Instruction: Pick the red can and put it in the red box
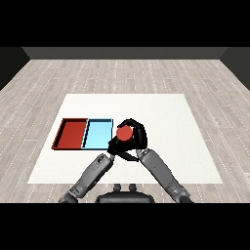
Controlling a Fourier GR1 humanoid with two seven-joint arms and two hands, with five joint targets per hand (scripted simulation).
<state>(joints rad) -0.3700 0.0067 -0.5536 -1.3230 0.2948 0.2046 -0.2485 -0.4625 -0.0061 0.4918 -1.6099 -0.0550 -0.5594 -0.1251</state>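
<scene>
— Two trays waiting side by side on the white table (pixel 161 146): flat red tray with a dark rim (pixel 72 133) at the far left, flat light blue tray (pixel 98 134) between it and the hands.

— Sitting just right of the blue tray, that short red cylindrical can (pixel 124 133), upright, round top showing. Not yet over either tray.

— Curling round the can from the right side, the black right hand (pixel 138 135), fingers arching over and behind it. Meeting it low at the can's near left side, the black left hand (pixel 114 145); fingers bunched, though impossible to tell whether actually gripping.

— Risking what, from here?

— Possibly crowding: both hands converging on one small can, and maybe nudging it sideways. Also stopping short, judging by the layout: crossing the whole blue tray before reaching red.

— Forearms?

— Angling in from the lower corners, converging in a V.
</scene>
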